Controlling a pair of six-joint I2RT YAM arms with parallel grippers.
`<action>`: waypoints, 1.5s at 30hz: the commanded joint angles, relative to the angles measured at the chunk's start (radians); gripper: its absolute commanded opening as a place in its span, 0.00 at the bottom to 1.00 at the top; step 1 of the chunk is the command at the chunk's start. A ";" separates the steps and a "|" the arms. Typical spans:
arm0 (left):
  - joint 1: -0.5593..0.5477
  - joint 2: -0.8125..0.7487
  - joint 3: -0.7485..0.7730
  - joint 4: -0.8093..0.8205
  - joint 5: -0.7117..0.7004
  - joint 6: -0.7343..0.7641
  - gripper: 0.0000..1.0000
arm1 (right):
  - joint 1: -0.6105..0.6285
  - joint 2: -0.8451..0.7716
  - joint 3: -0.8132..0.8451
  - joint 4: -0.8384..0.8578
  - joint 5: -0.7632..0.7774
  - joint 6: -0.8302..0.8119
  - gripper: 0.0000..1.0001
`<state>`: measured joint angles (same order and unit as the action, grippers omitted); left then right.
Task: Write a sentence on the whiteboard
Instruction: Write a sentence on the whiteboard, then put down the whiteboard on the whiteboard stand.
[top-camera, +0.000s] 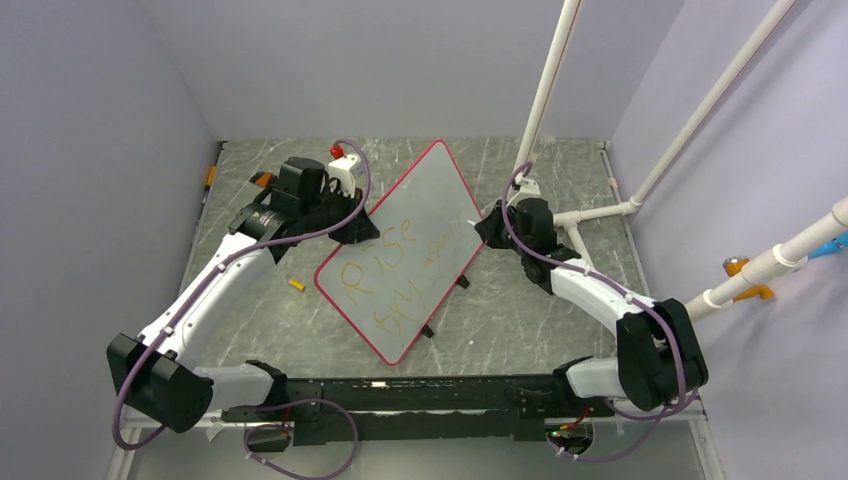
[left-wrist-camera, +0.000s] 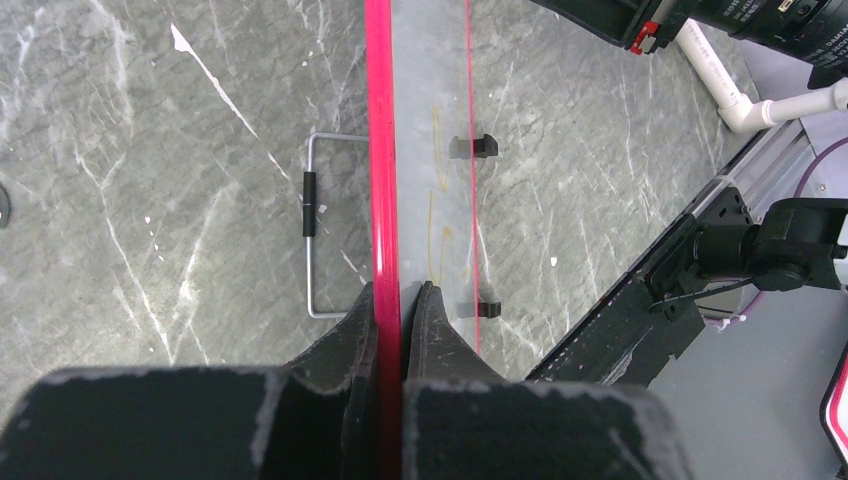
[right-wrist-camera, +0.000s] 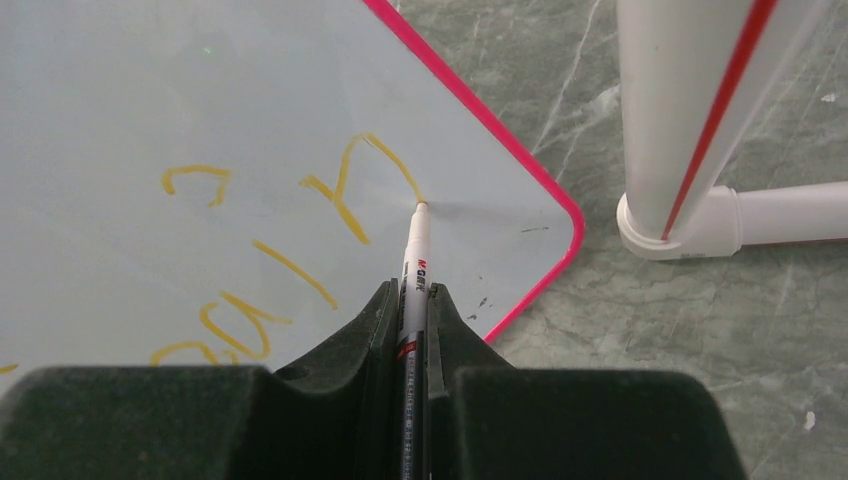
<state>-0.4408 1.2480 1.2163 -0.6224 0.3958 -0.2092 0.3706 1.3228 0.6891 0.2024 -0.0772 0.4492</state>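
The whiteboard (top-camera: 410, 240), pale grey with a red-pink rim, stands tilted in the middle of the table. My left gripper (left-wrist-camera: 400, 290) is shut on its rim (left-wrist-camera: 381, 150), seen edge-on in the left wrist view. Orange-yellow letters of the sentence (top-camera: 385, 270) run across the board; its last strokes (right-wrist-camera: 350, 185) show near the board's corner. My right gripper (right-wrist-camera: 410, 290) is shut on a white marker pen (right-wrist-camera: 416, 250), whose tip touches the board at the end of the last stroke. In the top view, the right gripper (top-camera: 487, 228) sits at the board's right corner, the left gripper (top-camera: 355, 232) at its upper left edge.
A small yellow cap (top-camera: 296, 285) lies on the table left of the board. White pipes (top-camera: 545, 90) rise behind the right arm, with a joint (right-wrist-camera: 650, 225) close to the board's corner. A wire stand (left-wrist-camera: 320, 225) lies under the board. Black clips (left-wrist-camera: 472, 147) sit at its lower edge.
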 joint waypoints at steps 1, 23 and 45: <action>-0.003 0.034 -0.044 -0.102 -0.232 0.283 0.00 | 0.015 -0.014 -0.016 -0.031 -0.050 0.009 0.00; -0.004 0.047 -0.045 -0.105 -0.254 0.281 0.00 | 0.017 -0.369 0.082 -0.353 0.021 -0.045 0.00; 0.009 0.078 -0.056 -0.109 -0.296 0.286 0.09 | 0.017 -0.400 0.015 -0.325 -0.038 -0.023 0.00</action>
<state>-0.4397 1.2613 1.2179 -0.6086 0.3981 -0.2085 0.3851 0.9318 0.7162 -0.1707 -0.0921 0.4126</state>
